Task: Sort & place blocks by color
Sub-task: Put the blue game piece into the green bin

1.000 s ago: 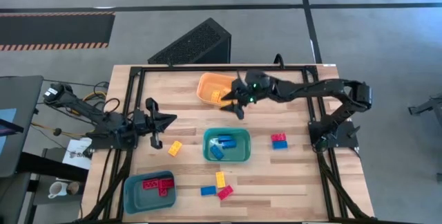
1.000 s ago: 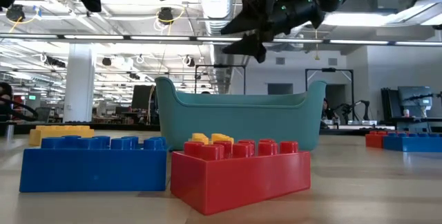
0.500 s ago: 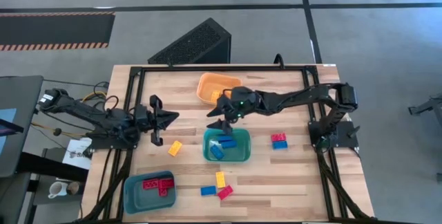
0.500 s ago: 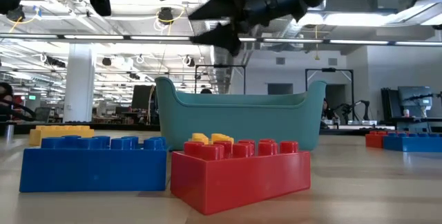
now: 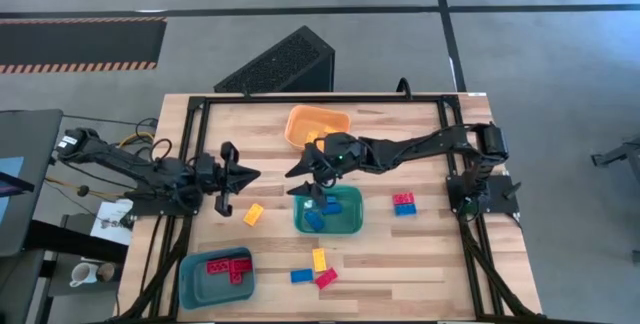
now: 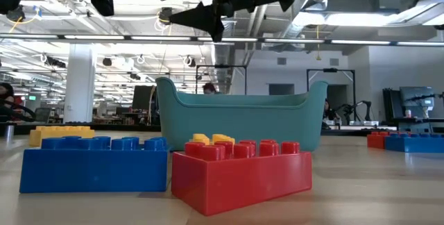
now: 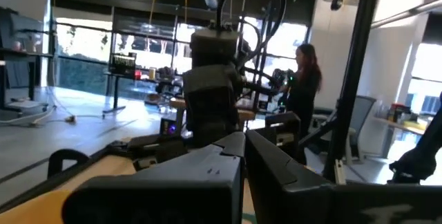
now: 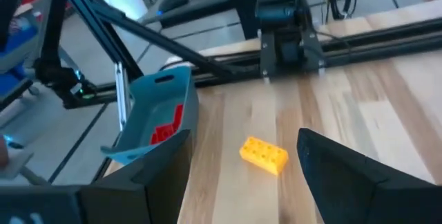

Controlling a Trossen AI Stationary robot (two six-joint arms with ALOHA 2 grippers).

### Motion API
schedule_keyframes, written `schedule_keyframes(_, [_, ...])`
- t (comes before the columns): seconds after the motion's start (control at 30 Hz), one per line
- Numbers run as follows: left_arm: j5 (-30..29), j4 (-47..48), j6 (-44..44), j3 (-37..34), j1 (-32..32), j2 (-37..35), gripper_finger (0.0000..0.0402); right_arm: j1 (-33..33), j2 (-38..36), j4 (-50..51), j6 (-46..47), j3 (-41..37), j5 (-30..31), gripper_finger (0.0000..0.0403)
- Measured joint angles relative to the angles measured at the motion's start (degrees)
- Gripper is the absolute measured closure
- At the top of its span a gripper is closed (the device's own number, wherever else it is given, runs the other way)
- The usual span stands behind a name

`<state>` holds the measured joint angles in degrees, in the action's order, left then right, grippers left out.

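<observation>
Swinging away from the orange bin (image 5: 318, 124), the right gripper (image 5: 303, 178) had travelled across the counter (image 5: 420, 254) over the past second and now hung with its fingers spread wide and empty, just off the back-left corner of the teal bin (image 5: 329, 210), whereas a second earlier it had hovered at the orange bin's edge. Beneath and just beside that gripper lay the blue blocks (image 5: 322, 210) inside the teal bin, unchanged. Ahead of the gripper, toward the left arm, a lone yellow block (image 8: 264, 155) rested flat on the wood, and farther beyond it the blue-grey bin (image 8: 156, 117) held red blocks (image 5: 229, 266). The left gripper (image 5: 236, 177) had stayed where it was, at the counter's left side, pressed together with nothing between its fingers, close to that yellow block. Well apart from the right gripper, a stacked red and blue pair (image 5: 404, 204) sat to the right of the teal bin, and a loose group of blue, yellow and red blocks (image 5: 314, 268) lay at the counter's front edge, none of them shifted. From the low view the right gripper showed high above the teal bin's rim, further along than half a second before.
</observation>
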<state>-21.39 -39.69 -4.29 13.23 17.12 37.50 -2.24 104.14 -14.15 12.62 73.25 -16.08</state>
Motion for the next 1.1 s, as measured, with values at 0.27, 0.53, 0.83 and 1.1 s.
schedule_keyframes(0.27, [0.1, -1.2, 1.4, 0.0, 0.0, 0.0, 0.0400, 0.0, -1.1, 2.3, 0.8, 0.0, 1.3, 0.0121])
schedule_keyframes(0.53, [-0.1, -1.3, 2.1, 0.0, 0.0, 0.0, 0.0400, 0.9, -7.5, 15.7, -0.9, 0.1, 9.3, 0.0121])
schedule_keyframes(0.83, [-0.4, -1.2, 2.8, 0.0, 0.0, 0.0, 0.0400, 4.9, -19.0, 23.2, 0.5, -6.4, 20.4, 0.0121])
schedule_keyframes(1.1, [-1.0, -1.5, 2.8, 0.0, 0.0, 0.0, 0.0400, 10.5, -28.8, 10.6, 7.8, -23.9, 30.6, 0.0121])
